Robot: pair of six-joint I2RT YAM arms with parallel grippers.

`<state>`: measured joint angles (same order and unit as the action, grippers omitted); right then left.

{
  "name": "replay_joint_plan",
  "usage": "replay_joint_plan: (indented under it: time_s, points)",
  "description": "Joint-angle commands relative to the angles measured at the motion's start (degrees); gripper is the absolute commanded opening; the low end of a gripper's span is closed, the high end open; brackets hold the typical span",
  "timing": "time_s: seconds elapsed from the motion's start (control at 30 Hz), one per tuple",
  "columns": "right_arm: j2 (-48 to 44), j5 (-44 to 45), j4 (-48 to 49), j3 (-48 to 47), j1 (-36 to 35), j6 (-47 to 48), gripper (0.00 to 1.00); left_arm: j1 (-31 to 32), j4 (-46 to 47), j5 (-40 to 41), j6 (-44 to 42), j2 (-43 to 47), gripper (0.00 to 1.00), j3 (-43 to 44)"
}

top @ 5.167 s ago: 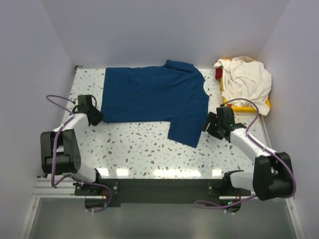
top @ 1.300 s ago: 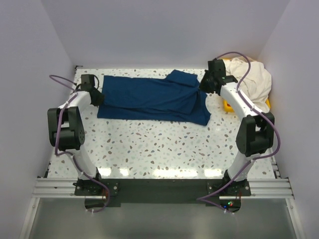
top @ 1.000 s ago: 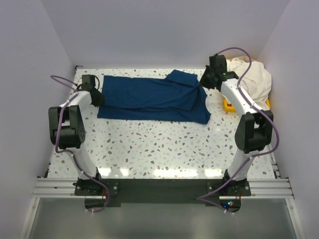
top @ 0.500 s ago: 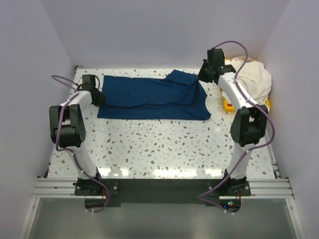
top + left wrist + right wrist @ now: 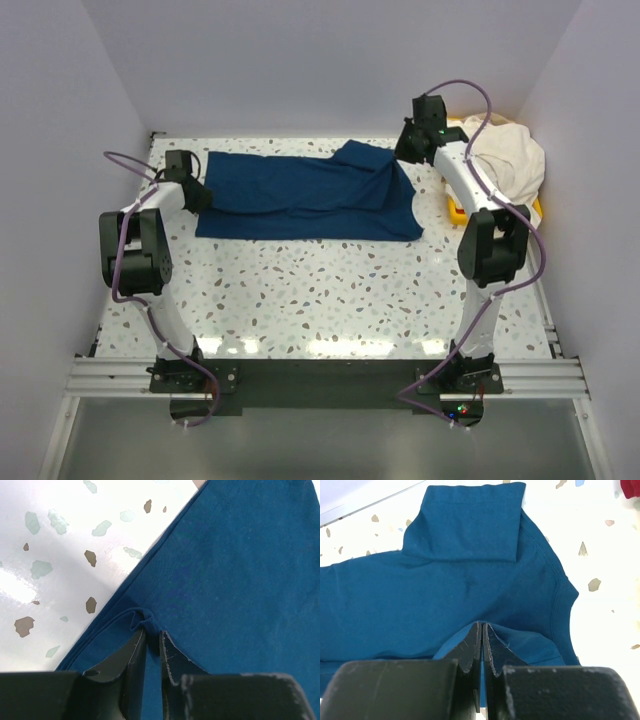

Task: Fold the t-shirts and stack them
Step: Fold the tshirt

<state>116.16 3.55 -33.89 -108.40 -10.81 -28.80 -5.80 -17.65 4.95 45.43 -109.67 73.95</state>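
The navy t-shirt [image 5: 300,195] lies folded lengthwise across the far half of the table, one sleeve folded over its far right corner [image 5: 465,522]. My left gripper [image 5: 203,197] is at its left end. In the left wrist view its jaws [image 5: 151,632] stand narrowly apart with a small raised fold of navy cloth [image 5: 240,570] pinched between the tips. My right gripper [image 5: 403,155] is at the shirt's far right end, shut [image 5: 482,626] on an edge of the cloth that tents up to the tips. The cream t-shirt [image 5: 505,160] lies crumpled at the far right.
A yellow tray [image 5: 455,212] under the cream shirt stands against the right wall. A red object [image 5: 631,487] shows beside it in the right wrist view. White walls close off the back and both sides. Speckled tabletop [image 5: 320,290] lies between the shirt and the arm bases.
Five seconds ago the navy shirt lay spread flat; now it is folded in half. Over the last second the right gripper rose and drew toward the back wall. The left arm barely moved.
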Motion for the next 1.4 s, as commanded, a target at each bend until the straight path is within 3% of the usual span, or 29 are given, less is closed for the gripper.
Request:
replay_joint_plan:
  time_s: [0.0,0.6,0.8,0.93,1.03,1.17,1.2,1.3,1.37]
  points:
    - [0.82,0.93,0.05,-3.22,0.26,1.38,0.0,-0.17,2.27,0.67,-0.25,0.16,0.22,2.25]
    - [4.95,0.4,0.93,-6.91,0.61,1.64,0.0,-1.23,3.15,-0.29,-0.69,-0.55,0.24,2.6]
    - [7.32,-0.47,1.28,-8.23,1.14,1.81,0.0,-2.11,5.25,-1.61,-1.4,0.33,0.41,2.07]
    - [9.61,-1.62,1.55,-9.81,1.32,1.9,0.01,-2.2,6.14,-2.75,-1.49,2.61,0.6,0.06]
    - [11.97,-1.79,0.23,-12.79,1.58,2.51,0.19,-2.2,6.49,-2.84,-0.96,5.77,0.64,-3.1]
    - [12.87,-1.88,-1.96,-15.17,1.75,3.57,0.6,-2.11,5.0,-1.88,0.89,11.47,0.65,-8.02]
    - [12.6,-1.79,-3.01,-15.17,1.76,3.66,0.66,-2.19,5.08,-1.7,1.5,12.62,0.64,-9.34]
    - [8.22,-0.3,-4.17,-10.89,1.75,3.31,0.71,-2.28,4.39,-1.35,2.64,17.37,0.6,-15.84]
    - [1.14,0.57,-2.68,-1.06,1.75,2.7,0.72,-2.2,4.11,-0.82,2.56,20.61,0.59,-18.13]
